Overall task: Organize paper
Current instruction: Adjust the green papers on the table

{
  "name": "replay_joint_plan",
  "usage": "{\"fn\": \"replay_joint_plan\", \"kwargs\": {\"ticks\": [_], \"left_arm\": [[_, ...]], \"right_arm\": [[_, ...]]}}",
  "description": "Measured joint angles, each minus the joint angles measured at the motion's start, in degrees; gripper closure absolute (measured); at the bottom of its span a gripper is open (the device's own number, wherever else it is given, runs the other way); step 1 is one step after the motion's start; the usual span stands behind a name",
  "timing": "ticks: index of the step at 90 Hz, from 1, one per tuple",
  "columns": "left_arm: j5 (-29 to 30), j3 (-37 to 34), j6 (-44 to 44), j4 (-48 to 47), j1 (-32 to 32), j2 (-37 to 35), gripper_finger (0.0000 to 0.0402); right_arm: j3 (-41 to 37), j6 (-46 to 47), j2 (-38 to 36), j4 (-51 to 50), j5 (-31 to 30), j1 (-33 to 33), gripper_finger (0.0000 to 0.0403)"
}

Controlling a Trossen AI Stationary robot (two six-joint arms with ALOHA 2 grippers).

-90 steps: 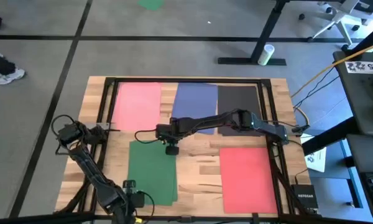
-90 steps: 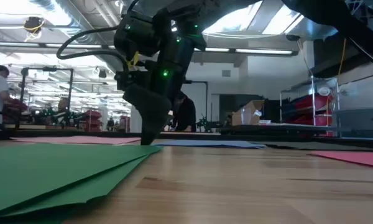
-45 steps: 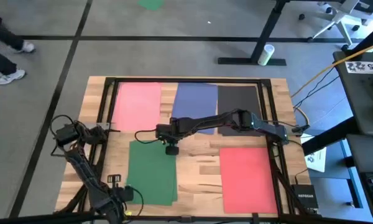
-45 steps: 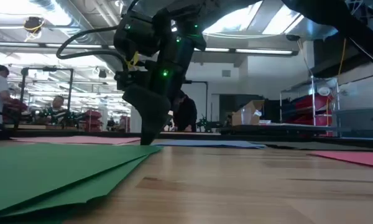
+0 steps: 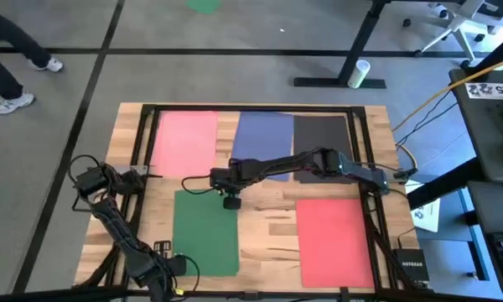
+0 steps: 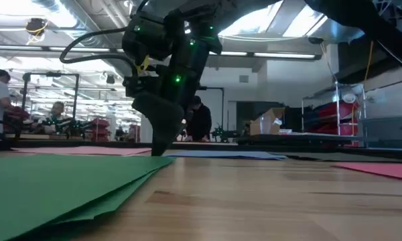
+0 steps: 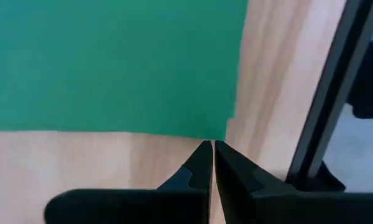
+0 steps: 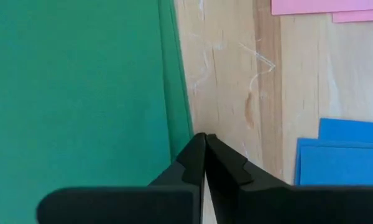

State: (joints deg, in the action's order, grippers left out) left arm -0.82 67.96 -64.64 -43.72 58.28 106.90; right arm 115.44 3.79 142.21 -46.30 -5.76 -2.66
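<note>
On the wooden worktop [image 5: 268, 222] lie five groups of paper, one of each colour. Along the far side are three: the pink paper [image 5: 184, 138], the blue paper [image 5: 264, 134] and the black paper [image 5: 320, 132], side by side, with blue and black touching or nearly so. On the near side are two: the green paper [image 5: 205, 233] toward the left and the red paper [image 5: 334, 242] toward the right, well apart from each other. The green group has at least two sheets, a little shifted, as the low view shows at its edge; the blue and pink groups also show a second sheet edge in the right wrist view.

The right hand [image 5: 231, 201] reaches across the middle of the worktop and stands at the far right corner of the green paper, its tips down on the wood just beside the sheet edge; its two fingers are pressed together and grasp nothing. The left hand [image 7: 212, 149] is at the near left corner of the green paper, also clenched with fingers together, the tips just at the sheet's corner, holding nothing I can see.
</note>
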Motion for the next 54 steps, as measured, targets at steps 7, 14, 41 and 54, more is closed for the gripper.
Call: {"fn": "replay_joint_plan", "kwargs": {"ticks": [7,14,41,54], "left_arm": [[0.2,0.0,0.6,0.1,-0.4,0.0,0.0402],[0.2,0.0,1.0,0.1,-0.7,0.0,0.0402],[1.0,0.0,0.7,1.1,-0.5,0.0,0.0402],[1.0,0.0,-0.9,0.9,0.1,0.0,0.0402]], "right_arm": [[0.0,0.0,0.0,0.0,-0.1,0.0,0.0403],[0.0,0.0,0.0,0.0,-0.7,0.0,0.0403],[4.2,-1.1,0.4,-3.3,-1.5,0.0,0.0403],[7.3,-1.2,0.8,-6.8,-1.9,0.0,0.0403]]}}
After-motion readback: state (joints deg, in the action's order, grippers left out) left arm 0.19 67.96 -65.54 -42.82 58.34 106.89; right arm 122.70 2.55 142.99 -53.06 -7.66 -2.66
